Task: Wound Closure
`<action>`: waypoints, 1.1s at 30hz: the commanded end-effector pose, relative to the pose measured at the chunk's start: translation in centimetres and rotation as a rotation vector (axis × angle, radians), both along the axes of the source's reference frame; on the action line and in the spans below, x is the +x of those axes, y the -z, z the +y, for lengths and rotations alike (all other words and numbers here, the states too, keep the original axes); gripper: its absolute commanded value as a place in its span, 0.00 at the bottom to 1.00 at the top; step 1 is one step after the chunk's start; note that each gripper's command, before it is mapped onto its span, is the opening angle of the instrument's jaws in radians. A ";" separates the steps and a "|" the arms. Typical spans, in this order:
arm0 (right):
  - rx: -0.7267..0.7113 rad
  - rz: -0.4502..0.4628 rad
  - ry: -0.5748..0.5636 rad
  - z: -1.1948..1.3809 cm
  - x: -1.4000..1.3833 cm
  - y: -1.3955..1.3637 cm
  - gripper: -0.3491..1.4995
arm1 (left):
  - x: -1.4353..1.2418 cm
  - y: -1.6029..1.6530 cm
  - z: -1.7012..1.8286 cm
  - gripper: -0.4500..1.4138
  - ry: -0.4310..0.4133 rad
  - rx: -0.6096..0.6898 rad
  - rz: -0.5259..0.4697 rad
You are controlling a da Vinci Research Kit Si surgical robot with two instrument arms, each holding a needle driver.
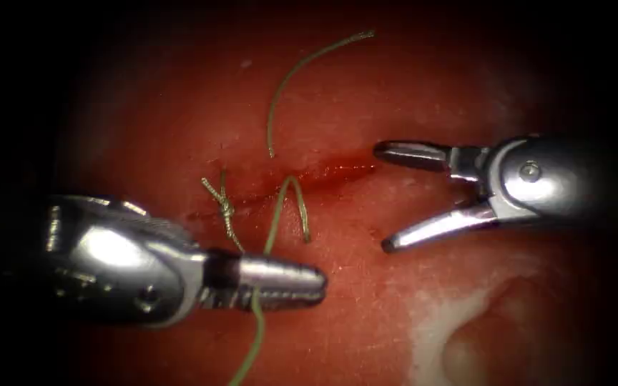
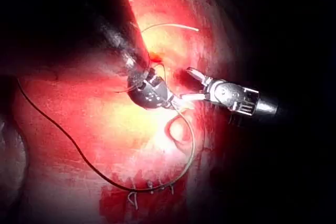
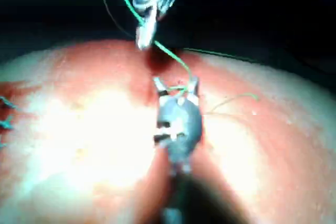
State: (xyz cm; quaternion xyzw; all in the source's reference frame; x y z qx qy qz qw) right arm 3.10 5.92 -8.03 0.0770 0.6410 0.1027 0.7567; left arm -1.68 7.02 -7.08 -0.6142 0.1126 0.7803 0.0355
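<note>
Left hand [image 1: 320,282]: your left tool lies below the cut, its two halves pressed together on the thread [image 1: 275,221].
Thread: it rises from that grip, arches up to the cut and comes down again just below it; a tail runs down past the left hand towards the lower edge of the endoscope view.
Right hand [image 1: 382,196]: your right tool sits to the right, spread wide apart and holding nothing; one tip rests at the right end of the cut, the other below it.
Cut [image 1: 302,179]: a dark red line across the tissue [image 1: 409,93], wet with red fluid.
Knot [image 1: 224,209]: one tied stitch with short ends stands on the cut, left of the arch.
Loose thread piece [image 1: 302,68]: it lies curved on the tissue above the cut.
Needle: you cannot tell its position from these views.
</note>
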 end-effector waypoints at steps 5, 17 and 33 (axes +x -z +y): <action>-0.271 0.055 0.035 -0.08 0.34 0.08 0.83 | -0.03 -0.06 0.01 0.05 0.014 0.025 -0.037; -0.492 0.011 0.062 -0.21 0.71 0.11 0.86 | -0.03 -0.06 0.03 0.05 0.016 0.050 -0.065; -0.530 -0.053 0.203 -0.36 0.75 -0.05 0.00 | -0.03 -0.04 0.06 0.18 0.011 0.053 -0.070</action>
